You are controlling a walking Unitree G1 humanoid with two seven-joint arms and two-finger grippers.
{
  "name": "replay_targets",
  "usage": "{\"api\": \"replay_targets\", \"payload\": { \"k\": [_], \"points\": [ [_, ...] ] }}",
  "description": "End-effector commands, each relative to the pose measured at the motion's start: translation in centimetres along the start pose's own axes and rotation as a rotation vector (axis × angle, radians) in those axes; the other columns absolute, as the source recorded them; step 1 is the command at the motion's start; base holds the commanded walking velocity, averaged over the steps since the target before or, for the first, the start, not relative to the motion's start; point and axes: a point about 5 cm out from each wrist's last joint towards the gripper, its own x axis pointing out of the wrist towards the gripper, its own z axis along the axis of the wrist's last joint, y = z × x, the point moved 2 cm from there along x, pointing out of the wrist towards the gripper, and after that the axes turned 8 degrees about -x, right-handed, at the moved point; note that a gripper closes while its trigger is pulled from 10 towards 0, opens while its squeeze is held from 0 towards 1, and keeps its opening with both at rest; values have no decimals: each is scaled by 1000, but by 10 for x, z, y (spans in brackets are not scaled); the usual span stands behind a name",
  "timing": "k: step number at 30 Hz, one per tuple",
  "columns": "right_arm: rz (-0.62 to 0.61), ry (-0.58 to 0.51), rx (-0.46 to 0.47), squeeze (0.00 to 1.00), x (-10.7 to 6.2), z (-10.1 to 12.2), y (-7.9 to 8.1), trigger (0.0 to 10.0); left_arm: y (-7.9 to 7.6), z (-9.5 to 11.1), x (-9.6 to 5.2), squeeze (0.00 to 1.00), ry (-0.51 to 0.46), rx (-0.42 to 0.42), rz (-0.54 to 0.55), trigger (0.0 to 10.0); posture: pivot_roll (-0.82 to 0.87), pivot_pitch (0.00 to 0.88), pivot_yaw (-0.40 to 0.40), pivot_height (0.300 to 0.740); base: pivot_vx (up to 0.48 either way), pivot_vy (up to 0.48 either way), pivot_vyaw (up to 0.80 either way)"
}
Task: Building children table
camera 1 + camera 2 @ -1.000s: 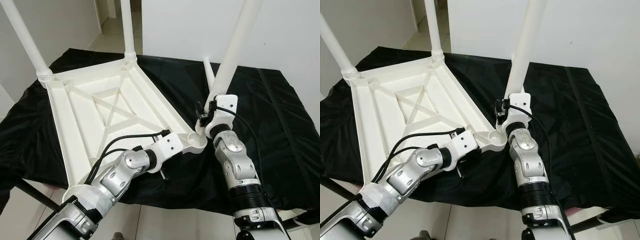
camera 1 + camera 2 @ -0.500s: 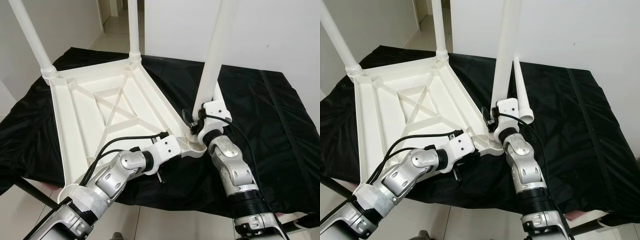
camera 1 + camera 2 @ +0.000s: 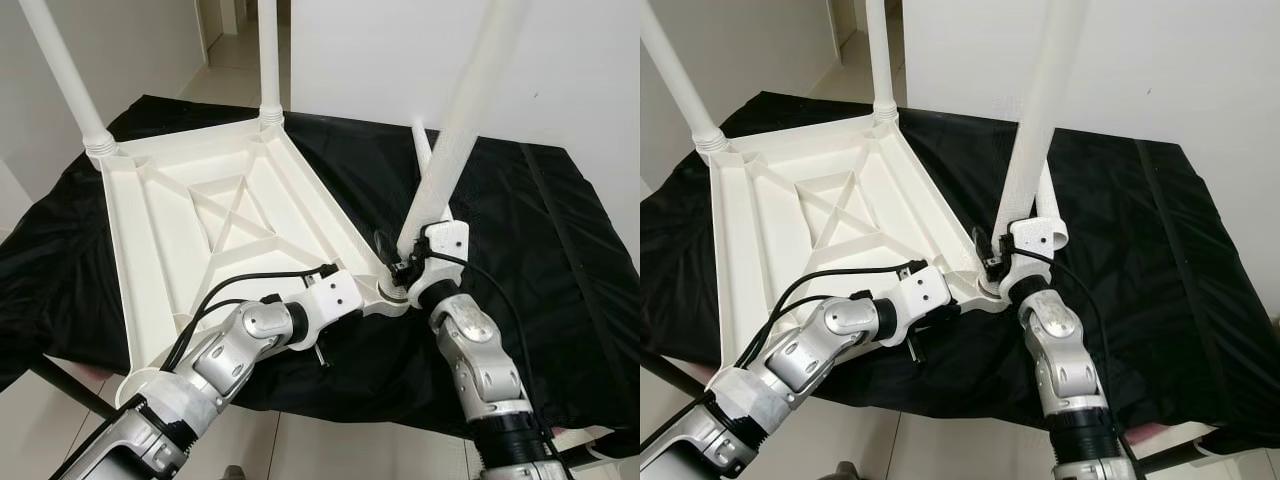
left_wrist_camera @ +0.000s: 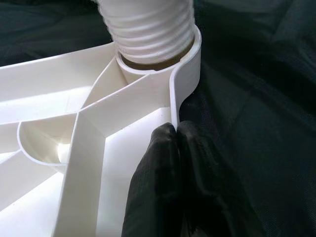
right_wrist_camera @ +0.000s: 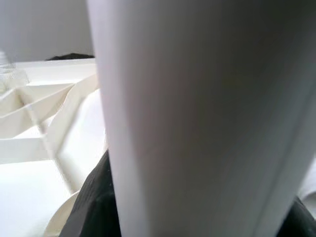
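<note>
Tabletop lies upside down on the black-draped desk; my left jaws are pinched on its rim by the near corner socket. My right jaws clamp the third leg, threaded end in that socket but leaning right, so it needs tipping upright.

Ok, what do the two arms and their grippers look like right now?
Both arms are silver, jointed metal segments with dark ribbed cuffs. Each ends in a white plastic wrist housing with black cables looping out. The left gripper has smooth, rounded black fingers; the right gripper shows black parts beside its white housing.
</note>
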Motion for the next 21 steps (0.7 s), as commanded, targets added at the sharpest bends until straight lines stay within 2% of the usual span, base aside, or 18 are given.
{"api": "replay_targets", "payload": {
  "k": [1,8,15,19,21],
  "points": [
    [6,23,14,0,-4,-7,1,10000,-5,-22,-2,0,102,-19,-56,10000,101,22,-37,740,0,0,0],
    [53,-2,23,0,-12,-11,5,10000,-3,-21,-2,0,101,-17,-56,10000,100,29,-30,740,0,0,0],
    [73,-6,-18,0,-15,-17,2,10000,-3,-20,-2,0,101,-16,-58,10000,100,37,-27,740,0,0,0],
    [72,78,-107,0,-15,-32,0,10000,-3,-19,-2,0,99,-19,-54,10000,101,47,-22,740,0,0,0],
    [61,91,-77,0,-12,-34,0,10000,-2,-20,-3,0,99,-20,-51,10000,102,53,-19,740,0,0,0]
  ]
}}
